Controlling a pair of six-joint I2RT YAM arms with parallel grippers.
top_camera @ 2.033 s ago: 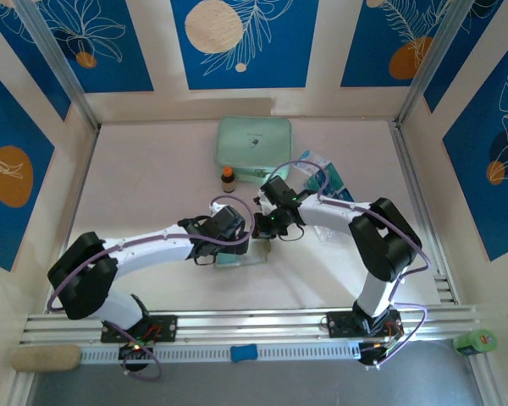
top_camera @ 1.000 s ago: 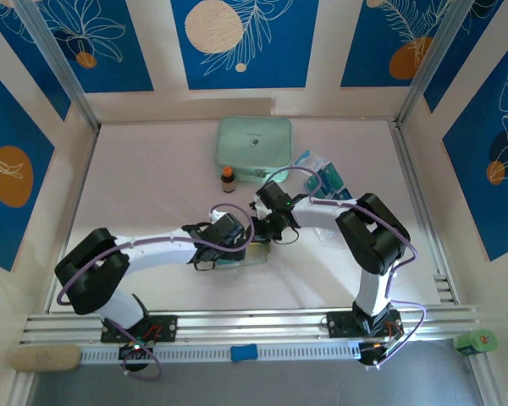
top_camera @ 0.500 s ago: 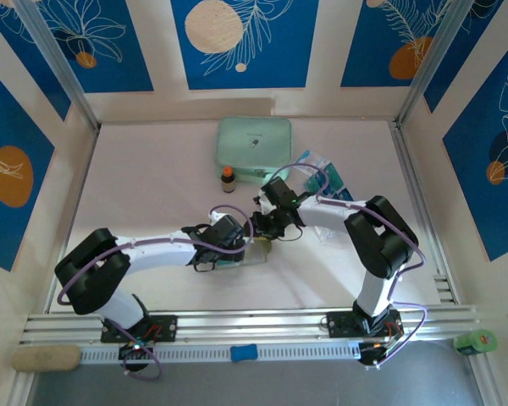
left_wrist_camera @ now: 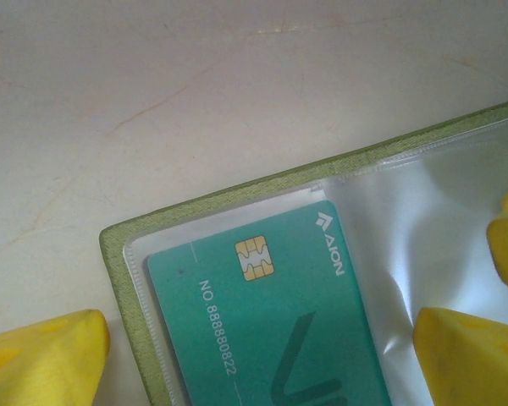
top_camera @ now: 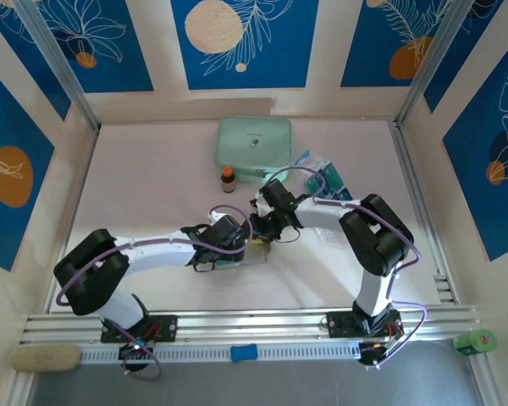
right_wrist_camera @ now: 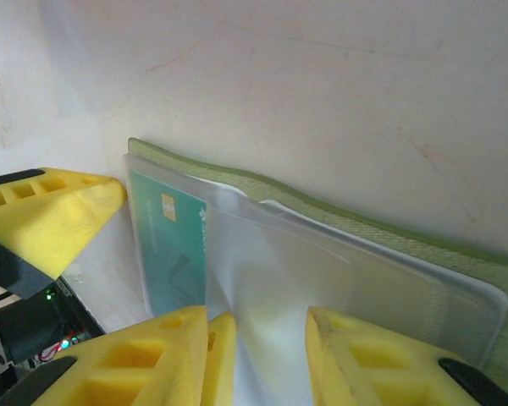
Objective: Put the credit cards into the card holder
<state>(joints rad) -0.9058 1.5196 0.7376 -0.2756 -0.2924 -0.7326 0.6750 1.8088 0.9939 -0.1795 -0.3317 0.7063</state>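
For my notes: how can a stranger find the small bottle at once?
Find the mint-green rectangular zip case at the far middle of the pale table. Just in front of its near left corner stands a small brown bottle, the only upright thing there.

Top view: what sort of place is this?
Likely a robot test booth: two arms bolted to a metal rail, a white table walled by blue leaf-print panels, props like a mint-green case.

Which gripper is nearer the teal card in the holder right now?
Left. The left gripper straddles the teal card, a finger on each side. The right gripper sits beside the card, over the empty clear pocket of the card holder.
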